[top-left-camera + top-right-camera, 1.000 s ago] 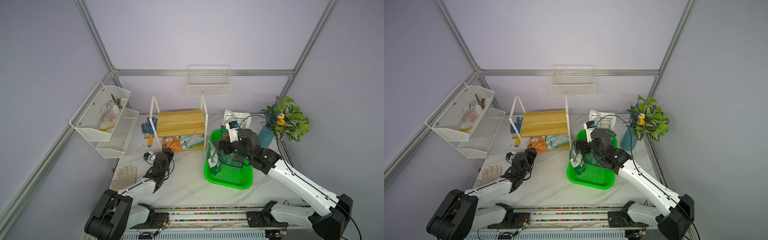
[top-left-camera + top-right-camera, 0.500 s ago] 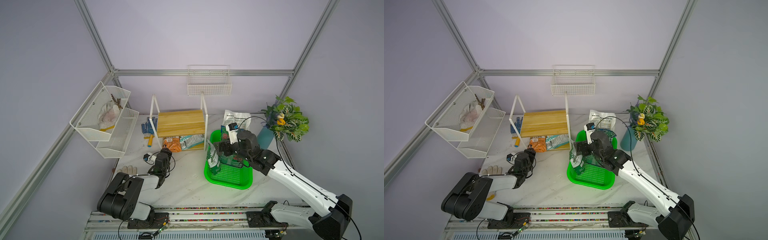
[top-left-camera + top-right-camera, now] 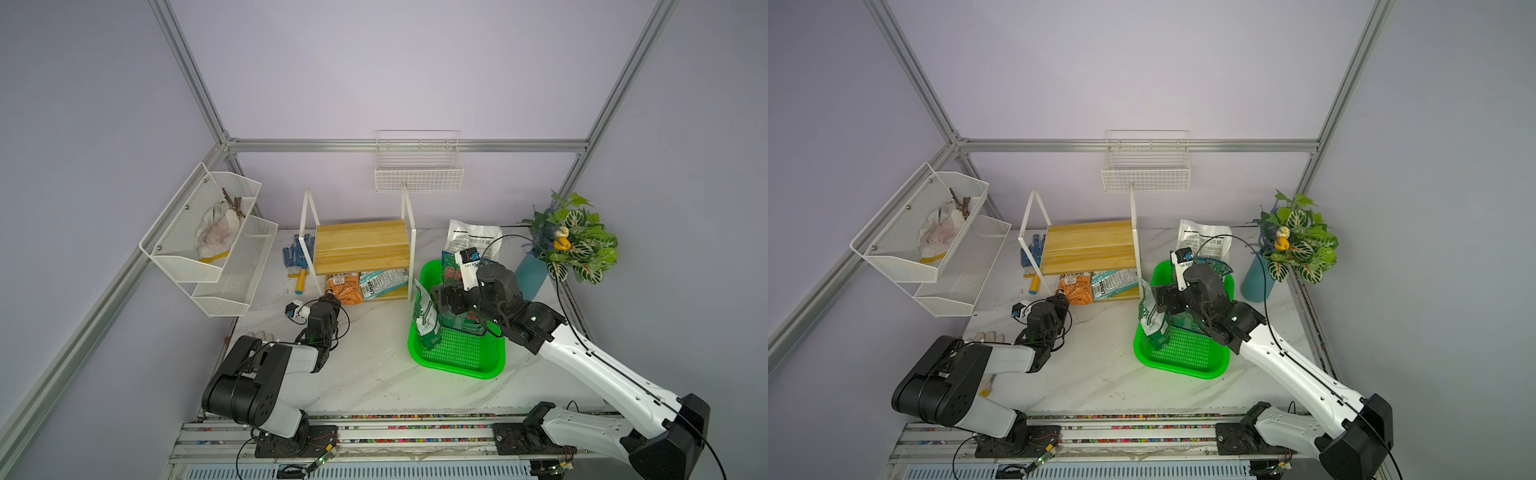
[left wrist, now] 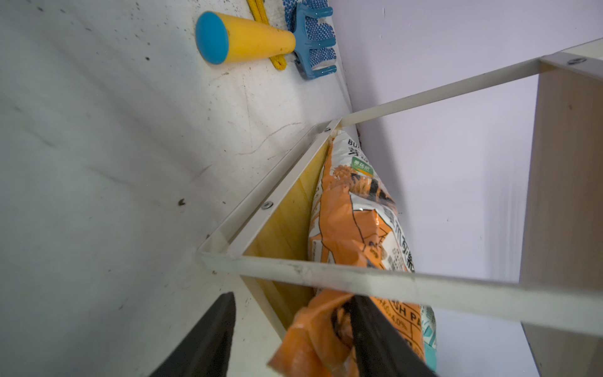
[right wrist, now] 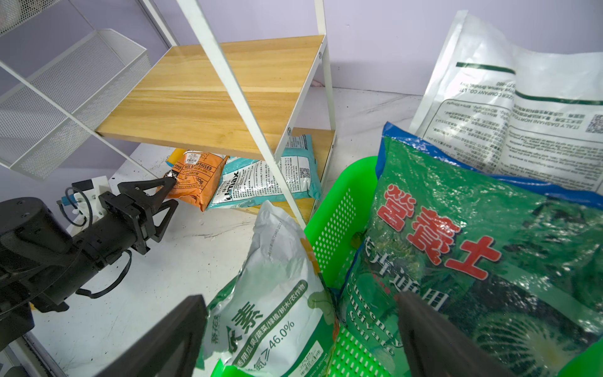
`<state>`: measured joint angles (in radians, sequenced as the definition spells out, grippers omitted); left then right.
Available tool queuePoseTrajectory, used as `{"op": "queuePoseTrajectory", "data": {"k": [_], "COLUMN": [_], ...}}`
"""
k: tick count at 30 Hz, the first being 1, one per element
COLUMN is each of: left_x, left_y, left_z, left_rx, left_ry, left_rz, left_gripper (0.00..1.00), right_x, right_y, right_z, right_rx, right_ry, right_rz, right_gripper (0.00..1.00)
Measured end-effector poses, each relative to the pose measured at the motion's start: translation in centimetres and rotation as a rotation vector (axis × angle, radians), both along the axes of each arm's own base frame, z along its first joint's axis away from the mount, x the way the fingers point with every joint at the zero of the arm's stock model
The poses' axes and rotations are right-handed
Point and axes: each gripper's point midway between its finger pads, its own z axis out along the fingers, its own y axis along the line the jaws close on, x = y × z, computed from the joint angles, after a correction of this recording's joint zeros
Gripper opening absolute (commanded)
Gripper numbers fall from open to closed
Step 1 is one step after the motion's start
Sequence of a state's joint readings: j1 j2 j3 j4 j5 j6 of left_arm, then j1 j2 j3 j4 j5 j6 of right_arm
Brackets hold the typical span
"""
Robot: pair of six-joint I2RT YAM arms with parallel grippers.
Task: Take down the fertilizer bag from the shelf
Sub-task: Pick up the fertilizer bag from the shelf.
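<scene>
Room: pale lilac walls, aluminium frame bars point(image 3: 407, 145) along the corners and across the back wall.
Counter: white marble-look counter point(image 3: 374, 374), speckled with dark crumbs, a rail at its front edge.
Walls: white mesh wall bins point(image 3: 208, 245) on the left wall, holding a pale glove; white wire wall basket point(image 3: 419, 168) on the back wall.
Shelf: shelf point(image 3: 361, 247) at the back of the counter, two wooden boards in a white frame, top board bare.
Fertilizer bag: orange fertilizer bag point(image 3: 343, 288) on the lower board at its left end, front edge hanging over the board, touching a teal bag point(image 3: 382, 282) beside it.
Left gripper: left gripper point(image 4: 290, 329) at the bag's overhanging corner; one of its fingers point(image 4: 375, 336) against the crumpled orange film, the other clear of it, gap partly narrowed; cannot tell if the bag is pinched.
Right gripper: right gripper point(image 5: 300, 329) over the green basket point(image 3: 457, 357), fingers spread wide, a white-green bag point(image 5: 277, 293) between them, not gripped.
Basket: also holds a dark green soil bag point(image 5: 473, 244); a white printed bag point(image 3: 471, 239) lies behind it.
Elsewhere: potted plant point(image 3: 569, 241) at the right back corner; blue-and-yellow rake point(image 4: 261, 42) and blue dotted glove point(image 3: 295, 253) left of the shelf.
</scene>
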<state>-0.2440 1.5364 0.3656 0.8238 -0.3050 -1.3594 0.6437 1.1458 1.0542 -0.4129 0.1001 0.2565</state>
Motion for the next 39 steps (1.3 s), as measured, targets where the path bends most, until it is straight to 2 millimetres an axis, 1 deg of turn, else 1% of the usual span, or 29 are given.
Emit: {"op": "queuePoseTrajectory", "data": {"k": [2,4,6,9,10,18,23,27,32,35,39], "left_x": [0.4,0.6,0.8,1.1,1.2,1.3,1.0,0.3,-0.8,-1.5,-2.4], "left_y": [-0.2,-0.4,-0.6,-0.8,-0.9,-1.1,-1.6,-2.3,-2.5,-2.5,-2.7], "left_z": [0.2,0.3,0.4,0.8,0.9,1.4,2.8,4.4,6.4,6.9,7.0], "left_rx": [-0.002,-0.006,-0.004,-0.013,-0.016,-0.020,0.004,0.038,0.097,0.143,0.207], "left_ry": [-0.015,-0.027,-0.039,-0.062,-0.069,-0.086,-0.099,-0.108,-0.121,-0.111,-0.088], "left_rz": [-0.011,-0.019,-0.029,-0.041,-0.044,-0.060,-0.107,-0.165,-0.211,-0.236,-0.276], "left_gripper": [0.48,0.40,0.21,0.03,0.00,0.00,0.00,0.00,0.00,0.00,0.00], "right_x": [0.0,0.0,0.0,0.0,0.0,0.2,0.3,0.5,0.6,0.7,0.7], "right_y": [0.0,0.0,0.0,0.0,-0.1,-0.1,0.0,0.1,0.4,0.6,0.8], "right_z": [0.0,-0.1,-0.1,-0.1,-0.1,-0.5,-1.0,-1.5,-1.7,-1.7,-1.5], "right_rx": [-0.001,-0.002,-0.003,-0.007,-0.008,-0.021,-0.030,-0.037,-0.039,-0.037,-0.029], "right_ry": [0.001,0.001,0.002,0.002,0.003,0.008,0.020,0.030,0.040,0.044,0.042], "right_rz": [0.000,0.000,0.000,0.001,0.001,-0.006,-0.006,-0.005,0.002,0.008,0.016], "right_gripper": [0.95,0.96,0.95,0.95,0.95,0.95,0.95,0.95,0.94,0.94,0.94]}}
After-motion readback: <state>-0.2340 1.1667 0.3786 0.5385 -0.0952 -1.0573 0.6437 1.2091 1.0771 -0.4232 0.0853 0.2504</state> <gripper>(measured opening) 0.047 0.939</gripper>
